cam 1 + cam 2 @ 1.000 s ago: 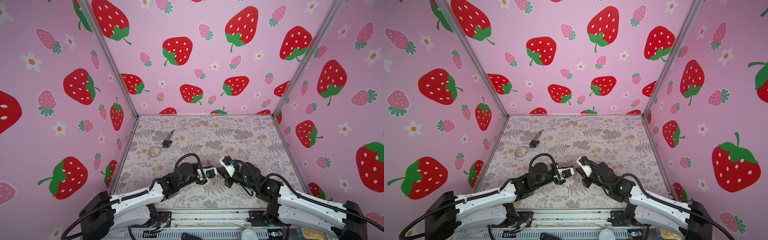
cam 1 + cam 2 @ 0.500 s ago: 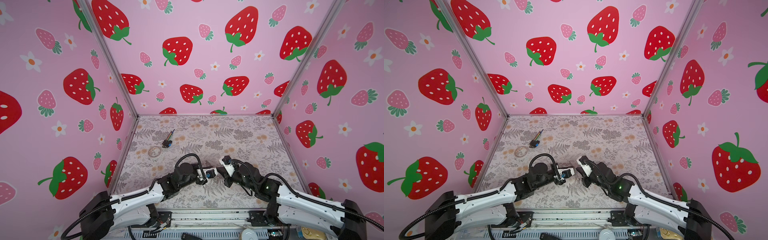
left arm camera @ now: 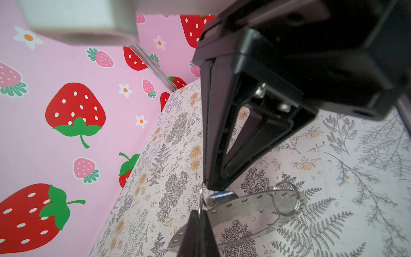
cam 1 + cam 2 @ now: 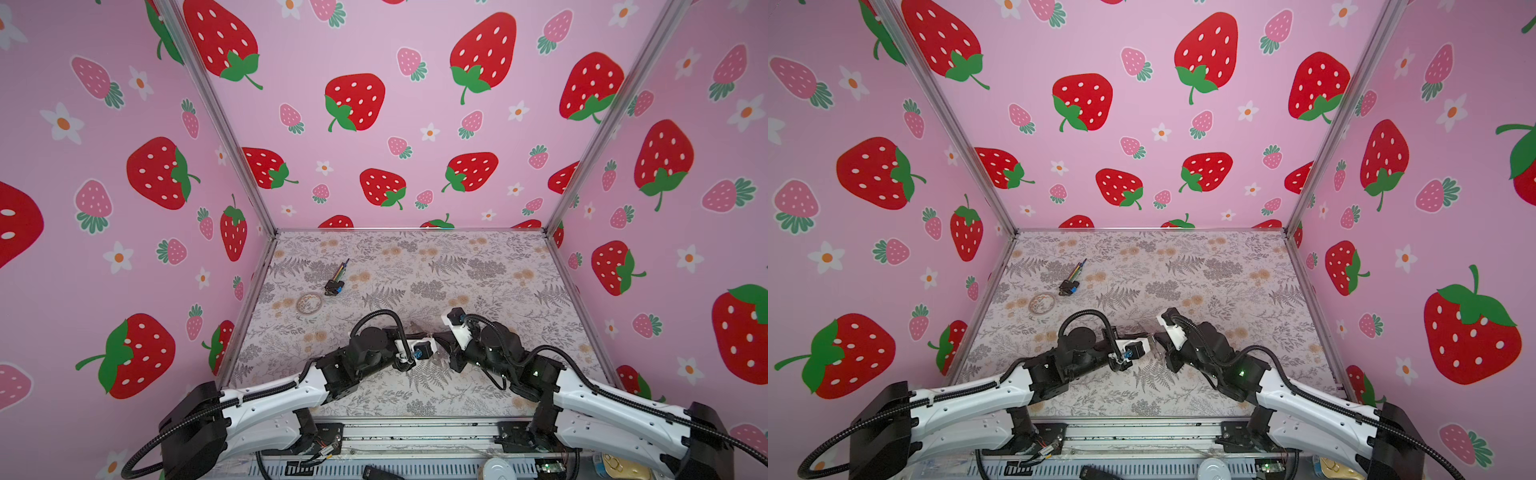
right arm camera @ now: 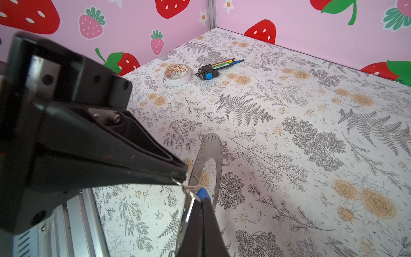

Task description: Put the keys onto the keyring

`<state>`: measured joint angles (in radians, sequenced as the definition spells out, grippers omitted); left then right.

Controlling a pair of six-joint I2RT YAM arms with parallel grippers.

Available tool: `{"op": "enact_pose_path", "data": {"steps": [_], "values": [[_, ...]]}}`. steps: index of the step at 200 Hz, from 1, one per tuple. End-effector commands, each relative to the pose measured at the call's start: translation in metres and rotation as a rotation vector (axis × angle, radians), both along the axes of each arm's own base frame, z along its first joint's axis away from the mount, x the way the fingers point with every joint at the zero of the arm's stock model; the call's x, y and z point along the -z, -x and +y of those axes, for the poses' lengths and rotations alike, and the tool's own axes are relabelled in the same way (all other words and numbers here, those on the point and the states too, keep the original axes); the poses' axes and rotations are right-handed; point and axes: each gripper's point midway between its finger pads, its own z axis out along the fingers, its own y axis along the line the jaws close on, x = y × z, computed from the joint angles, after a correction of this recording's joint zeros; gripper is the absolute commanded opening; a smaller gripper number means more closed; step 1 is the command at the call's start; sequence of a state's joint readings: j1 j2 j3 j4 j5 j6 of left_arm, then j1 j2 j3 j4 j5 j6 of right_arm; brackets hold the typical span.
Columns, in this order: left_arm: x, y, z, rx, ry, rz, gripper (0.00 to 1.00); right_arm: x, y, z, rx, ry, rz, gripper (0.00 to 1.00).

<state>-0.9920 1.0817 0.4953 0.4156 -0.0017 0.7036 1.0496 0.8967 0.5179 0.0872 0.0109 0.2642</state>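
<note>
The two grippers meet tip to tip above the front middle of the floor, left gripper (image 4: 428, 332) and right gripper (image 4: 439, 334). In the left wrist view my left gripper (image 3: 199, 211) is shut on a small wire ring (image 3: 201, 198) at the rim of the grey keyring (image 3: 249, 204), which hangs off the floor. The right gripper (image 5: 203, 199) is shut on the blue tag of the keys (image 5: 202, 192), right beside that wire ring (image 5: 192, 185). The keyring (image 5: 209, 149) stands on edge against its fingers. The silver key itself is hidden. A second small ring (image 3: 297, 195) hangs on the keyring's far rim.
A roll of tape (image 4: 309, 302) and a black-and-blue holder with coloured rods (image 4: 336, 286) lie at the back left of the floral floor. Pink strawberry walls close three sides. A metal rail (image 5: 73, 218) runs along the front edge.
Almost nothing. Both grippers stay shut and tip to tip; the right wrist has shifted very slightly.
</note>
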Motion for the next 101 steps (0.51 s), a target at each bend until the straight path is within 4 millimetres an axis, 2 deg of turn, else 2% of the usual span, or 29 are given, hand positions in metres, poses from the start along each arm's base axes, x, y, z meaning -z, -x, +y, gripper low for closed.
{"op": "enact_pose_path", "data": {"steps": [1, 55, 59, 69, 101], "values": [[-0.028, 0.006, -0.006, 0.04, 0.067, -0.081, 0.0, -0.012, -0.007, -0.002, 0.031, -0.036, 0.025, 0.0], [-0.027, 0.003, -0.005, 0.012, 0.055, -0.098, 0.0, -0.013, -0.001, 0.004, -0.02, -0.052, 0.061, 0.0], [-0.027, 0.002, -0.005, 0.01, 0.055, -0.099, 0.0, -0.004, -0.002, 0.006, -0.024, -0.027, 0.08, 0.0], [-0.029, 0.002, -0.004, 0.009, 0.061, -0.101, 0.0, 0.0, 0.0, 0.007, -0.033, -0.022, 0.092, 0.0], [-0.027, 0.0, -0.003, -0.004, 0.055, -0.102, 0.0, -0.005, 0.005, 0.011, -0.072, -0.044, 0.093, 0.0]]}}
